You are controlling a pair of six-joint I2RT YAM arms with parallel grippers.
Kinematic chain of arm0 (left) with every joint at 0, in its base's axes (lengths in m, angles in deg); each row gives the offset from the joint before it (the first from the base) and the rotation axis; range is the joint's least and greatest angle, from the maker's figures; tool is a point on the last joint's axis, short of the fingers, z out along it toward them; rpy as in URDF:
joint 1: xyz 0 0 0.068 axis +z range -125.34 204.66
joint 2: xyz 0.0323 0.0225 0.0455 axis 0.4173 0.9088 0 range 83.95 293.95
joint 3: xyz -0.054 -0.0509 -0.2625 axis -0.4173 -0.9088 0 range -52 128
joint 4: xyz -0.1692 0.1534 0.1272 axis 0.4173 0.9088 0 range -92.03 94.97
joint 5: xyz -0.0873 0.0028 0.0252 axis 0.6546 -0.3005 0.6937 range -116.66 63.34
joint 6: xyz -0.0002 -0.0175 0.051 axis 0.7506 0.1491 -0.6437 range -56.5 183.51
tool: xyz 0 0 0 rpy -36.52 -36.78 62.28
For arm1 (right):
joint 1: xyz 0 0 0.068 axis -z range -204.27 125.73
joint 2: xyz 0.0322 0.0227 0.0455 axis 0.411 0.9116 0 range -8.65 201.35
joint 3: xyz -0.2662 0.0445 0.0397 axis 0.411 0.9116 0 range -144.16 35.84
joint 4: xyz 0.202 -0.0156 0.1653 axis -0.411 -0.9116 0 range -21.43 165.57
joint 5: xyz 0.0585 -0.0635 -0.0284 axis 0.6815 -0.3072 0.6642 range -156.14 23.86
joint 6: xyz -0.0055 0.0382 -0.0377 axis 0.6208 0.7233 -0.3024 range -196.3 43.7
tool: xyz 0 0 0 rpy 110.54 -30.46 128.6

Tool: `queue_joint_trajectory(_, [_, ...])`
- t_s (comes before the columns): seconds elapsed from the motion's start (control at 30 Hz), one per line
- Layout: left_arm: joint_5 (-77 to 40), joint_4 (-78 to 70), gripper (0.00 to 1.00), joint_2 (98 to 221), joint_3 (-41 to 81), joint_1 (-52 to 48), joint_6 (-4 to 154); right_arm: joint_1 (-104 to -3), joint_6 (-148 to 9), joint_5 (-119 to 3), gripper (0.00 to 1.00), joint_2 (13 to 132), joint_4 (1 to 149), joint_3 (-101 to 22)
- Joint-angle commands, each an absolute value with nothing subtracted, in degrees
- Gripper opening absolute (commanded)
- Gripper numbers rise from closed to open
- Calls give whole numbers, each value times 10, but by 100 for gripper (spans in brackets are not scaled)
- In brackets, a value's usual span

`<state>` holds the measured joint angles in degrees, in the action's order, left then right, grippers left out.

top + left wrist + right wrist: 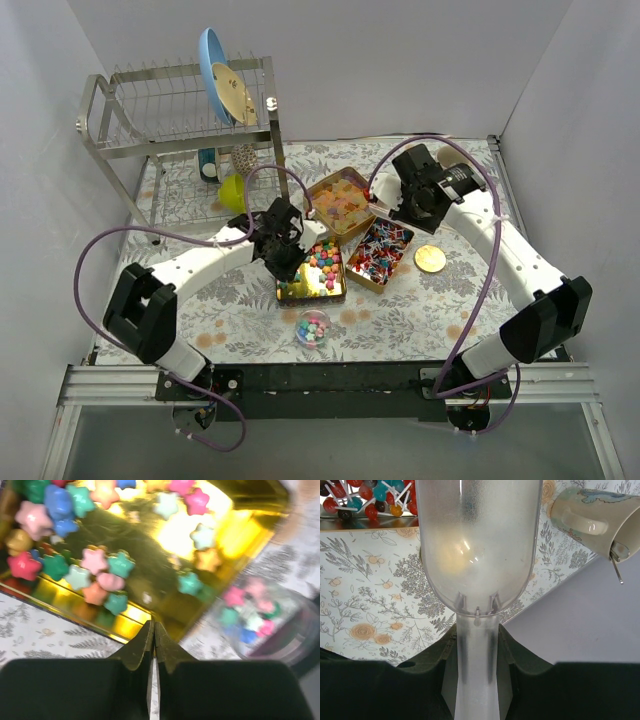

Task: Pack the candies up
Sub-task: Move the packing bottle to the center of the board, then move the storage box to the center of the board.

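Pastel star candies (323, 262) lie in a gold tin (300, 291) at the table's middle; the left wrist view shows them (95, 562) close up. My left gripper (287, 252) hovers over this tin's near edge, shut and empty (154, 626). A small clear round tub (313, 327) with some star candies stands in front of the tin (262, 615). Orange-yellow wrapped candies (341, 199) fill a second tin. Red-white-blue ones (380, 250) fill a third (367, 500). My right gripper (398, 203) is shut on the handle of a clear plastic scoop (477, 545), which looks empty.
A metal dish rack (180, 110) with a blue plate (213, 60) stands at the back left, with a mug (209, 165) and a green bowl (233, 190) under it. A round gold lid (430, 259) lies right of the tins. A patterned mug (592, 520) lies by the back wall.
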<state>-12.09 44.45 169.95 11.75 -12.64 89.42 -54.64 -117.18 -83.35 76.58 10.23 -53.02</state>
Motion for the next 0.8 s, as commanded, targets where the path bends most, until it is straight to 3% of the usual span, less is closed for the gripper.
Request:
queue_joint_trajectory(0.0, [-249, 378, 0, 1749, 94, -120, 907, -543, -1170, -837, 1, 777, 120, -564])
queue_joint_trajectory(0.13, [-256, 377, 0, 1751, 93, -59, 917, -543, -1168, -835, 1, 779, 119, -568])
queue_joint_trajectory(0.5, [-284, 375, 0, 1598, -80, 64, 843, -543, -1173, -821, 1, 805, 113, -575])
queue_joint_trajectory(0.77, [-291, 374, 0, 1562, -128, 152, 842, -543, -1171, -810, 1, 828, 110, -596])
